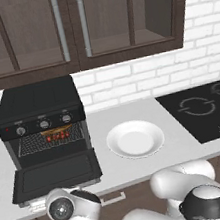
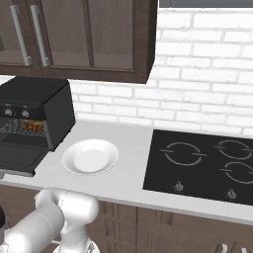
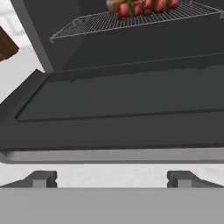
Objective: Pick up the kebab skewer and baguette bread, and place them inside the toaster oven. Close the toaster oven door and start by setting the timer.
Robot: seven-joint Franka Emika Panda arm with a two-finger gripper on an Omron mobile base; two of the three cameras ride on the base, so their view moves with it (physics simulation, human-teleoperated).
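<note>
Toaster oven [image 1: 38, 101] stands at left end of the surface [image 1: 142, 170], under dark wall cabinets [image 1: 68, 28], three knobs across its front. Oven door [image 1: 56, 176] is dropped fully open, lying roughly flat & projecting toward the surface's front edge; in hand view the door [image 3: 113, 109] spans the frame w/ its silver front lip nearest the camera. Wire rack [image 3: 131, 19] sits inside the cavity. Kebab skewer [image 1: 58, 136] lies on the rack, red chunks visible; hand view shows the skewer [image 3: 146, 6] at the rack's far side. An orange-brown strip just behind the skewer on the rack appears to be the baguette [image 1: 54, 131]; hand view shows a pale brown end [image 3: 113, 4] beside the red chunks, too cropped to confirm. White plate [image 1: 135, 138] rests on the surface just right of the oven, nothing on it. Black cooktop [image 2: 202, 165] sits further right, apart from the plate. Tool [image 3: 112, 178] is low in front of the door's lip, finger tips spread wide, nothing between them, not touching the door
</note>
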